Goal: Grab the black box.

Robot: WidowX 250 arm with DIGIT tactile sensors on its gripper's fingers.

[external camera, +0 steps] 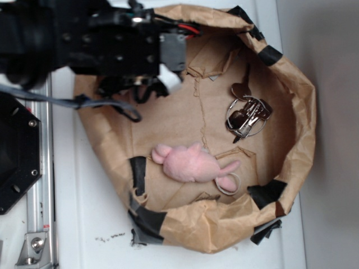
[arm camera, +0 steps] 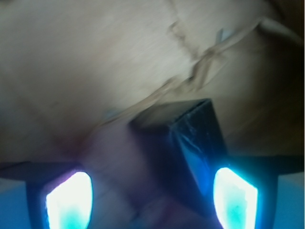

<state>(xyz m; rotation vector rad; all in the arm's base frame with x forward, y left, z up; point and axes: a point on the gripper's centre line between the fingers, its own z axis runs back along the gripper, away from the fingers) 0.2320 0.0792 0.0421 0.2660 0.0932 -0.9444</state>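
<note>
Closing on the box — jaws open

My gripper (arm camera: 152, 200) straddles the small glossy black box (arm camera: 183, 143) near the brown paper rim (external camera: 291, 78); I would centre it — then close slowly.

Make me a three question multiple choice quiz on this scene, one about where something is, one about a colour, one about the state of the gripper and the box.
1. Where does the plush toy lie?
A. Inside the brown paper rim
B. On the white table outside the rim
C. On the hexagonal plate

2. What colour is the plush toy?
A. Green
B. Pink
C. Yellow

3. In the wrist view, how does the black box stand relative to the gripper?
A. Far off at the top edge
B. Not in view at all
C. Between the two fingertips, nearer the right-hand one, which it partly overlaps, jaws apart

Answers:
1. A, the paper wall rings the toy in the exterior view.
2. B, its body and ears are pale pink.
3. C, the box lies between the glowing fingertips, which are spread wide.
</note>
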